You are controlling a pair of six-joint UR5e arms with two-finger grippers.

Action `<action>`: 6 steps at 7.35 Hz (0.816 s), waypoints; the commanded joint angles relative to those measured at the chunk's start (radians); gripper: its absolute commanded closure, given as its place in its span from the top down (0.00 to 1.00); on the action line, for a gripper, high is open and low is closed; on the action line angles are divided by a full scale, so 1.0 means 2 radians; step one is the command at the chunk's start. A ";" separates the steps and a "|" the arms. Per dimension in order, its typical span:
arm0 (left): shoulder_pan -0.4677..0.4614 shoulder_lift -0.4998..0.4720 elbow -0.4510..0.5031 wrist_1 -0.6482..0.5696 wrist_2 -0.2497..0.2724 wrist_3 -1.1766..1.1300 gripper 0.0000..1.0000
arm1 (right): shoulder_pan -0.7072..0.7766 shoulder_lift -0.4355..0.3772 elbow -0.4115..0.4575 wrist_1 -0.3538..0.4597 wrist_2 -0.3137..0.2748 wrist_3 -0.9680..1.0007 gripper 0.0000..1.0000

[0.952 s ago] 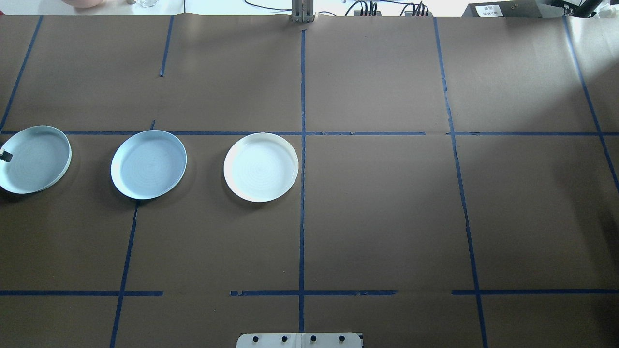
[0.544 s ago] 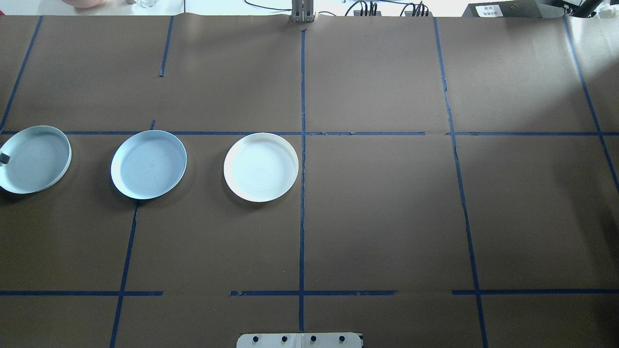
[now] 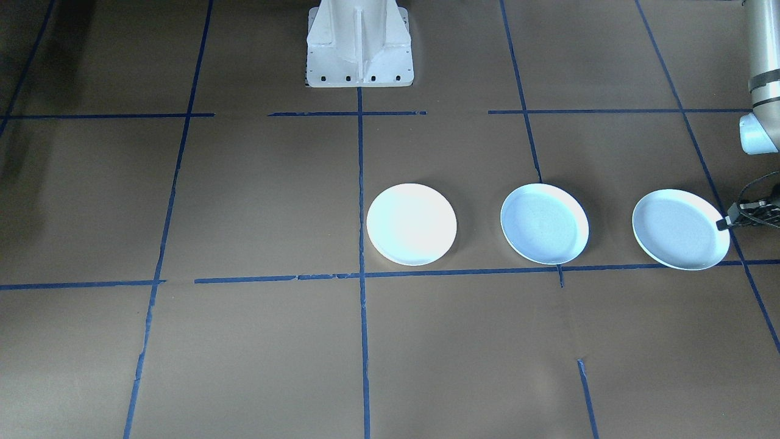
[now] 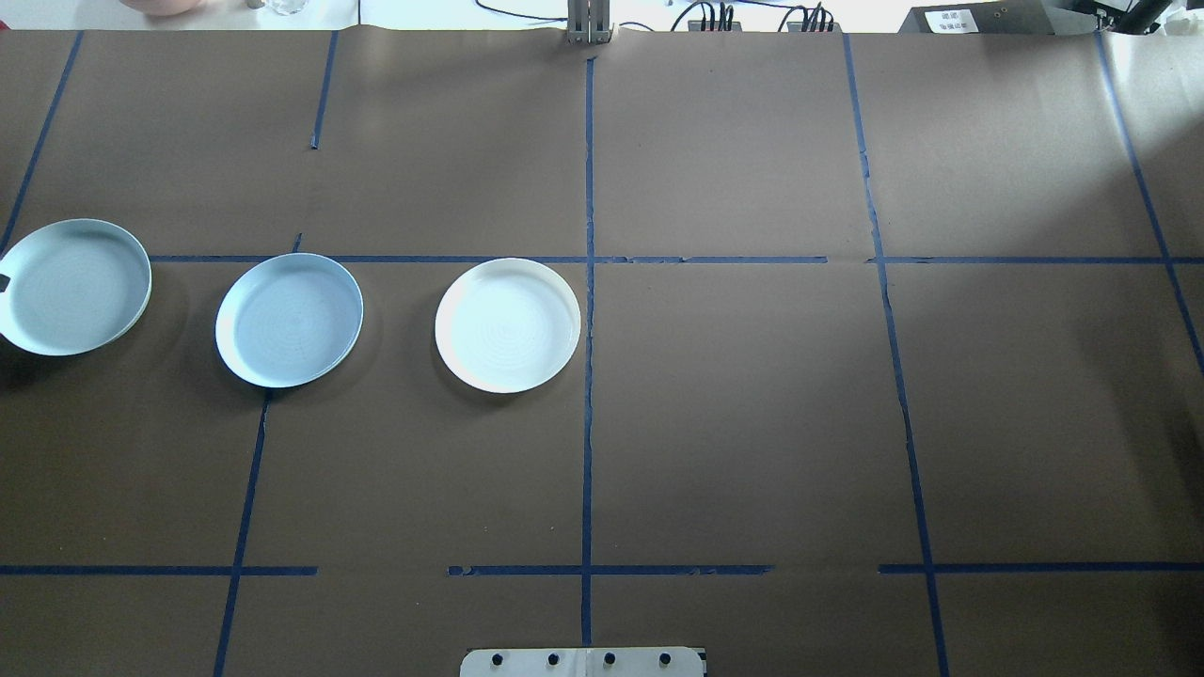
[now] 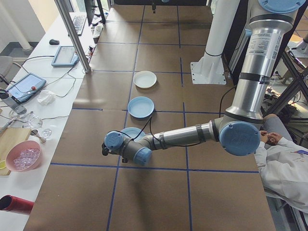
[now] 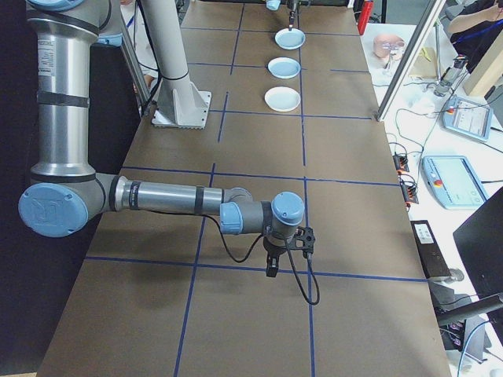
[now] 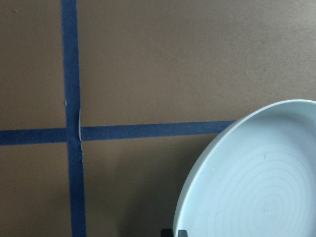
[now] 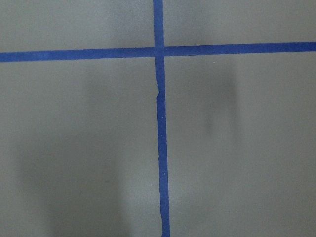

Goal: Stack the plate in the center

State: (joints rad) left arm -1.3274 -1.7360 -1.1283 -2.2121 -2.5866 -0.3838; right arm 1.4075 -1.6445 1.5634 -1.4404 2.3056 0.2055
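Evidently the move ahead turns on a sideways offset: the left gripper (image 3: pixel 725 224) has the outer rim of the outermost round pale-blue shallow plate (image 4: pixel 73 287), and the round white shallow plate with a low raised rim (image 4: pixel 508 325), the center one that should receive the stack, lies well apart from it toward the table's middle, just beside the central strip of blue tape (image 4: pixel 588 376). Between them sits a second pale-blue shallow plate (image 4: pixel 289 320), so the three make a single row running across the brown paper-covered table (image 4: pixel 752 423). The left gripper appears pinched on the outer plate's rim, one dark fingertip showing on the inside edge in the overhead view; a shadow under that plate suggests it is raised, though I cannot be sure. Being round, the plates have no long axis and point nowhere; all lie open side up, roughly level. The left arm is far nearer the row. The right gripper (image 6: pixel 287 251) hangs over bare paper and tape lines at the other end of the table, and whether it is spread or pressed together I cannot tell. The carry should run along the row, clearing the middle plate.
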 commanded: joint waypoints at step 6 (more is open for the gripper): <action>0.098 -0.012 -0.140 0.002 -0.008 -0.178 0.00 | 0.000 0.000 0.000 0.000 0.000 0.000 1.00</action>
State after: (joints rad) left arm -1.1972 -1.7419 -1.3635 -2.2123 -2.6395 -0.6600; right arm 1.4067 -1.6444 1.5631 -1.4404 2.3056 0.2055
